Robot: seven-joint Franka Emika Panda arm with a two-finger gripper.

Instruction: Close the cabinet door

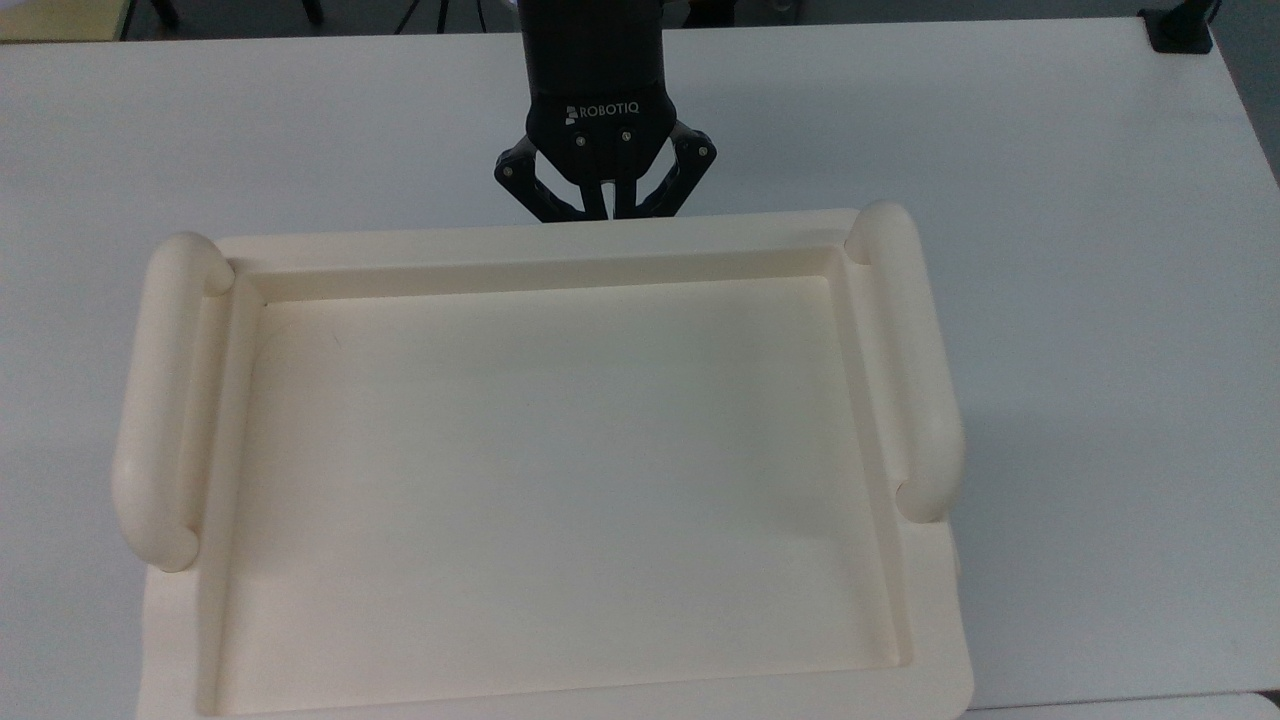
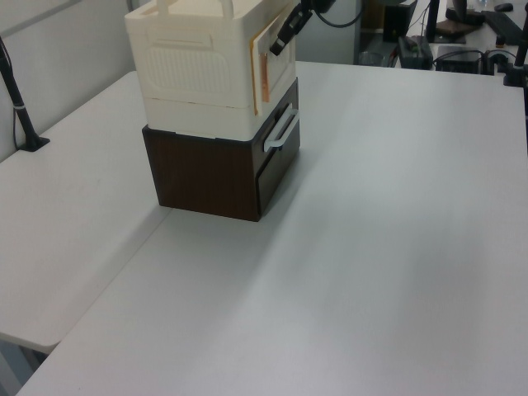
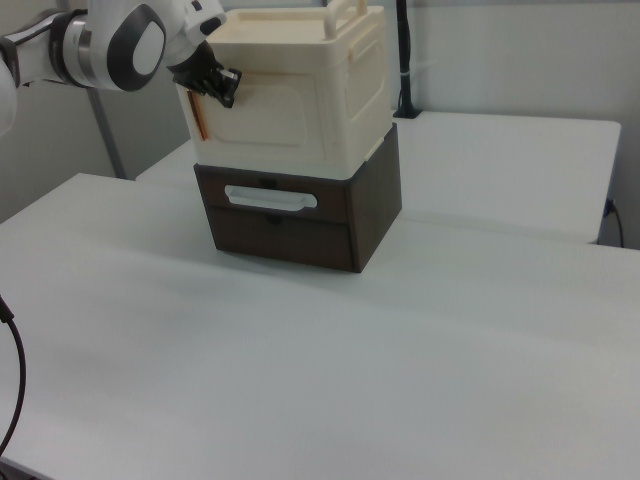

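Note:
The cream cabinet [image 2: 206,66] stands on a dark brown drawer unit. Its tray-like top [image 1: 560,460] carries two rounded bars. The cabinet door [image 2: 266,58] is a thin cream panel with a coppery strip along its edge, standing slightly ajar; in the right view the cabinet door [image 3: 270,115] faces the camera. My black gripper [image 2: 285,37] is shut and rests against the door's outer face near its upper free edge. In the right view the gripper [image 3: 222,88] touches the door's upper left corner. From above, the gripper [image 1: 602,205] dips behind the cabinet top's far rim, which hides its tips.
The brown drawer unit [image 3: 290,225] has a white bar handle [image 2: 281,132] and sits on a white table [image 2: 371,247]. A black post [image 2: 21,107] stands at the left view's left edge. Desks with equipment lie beyond the table's far side.

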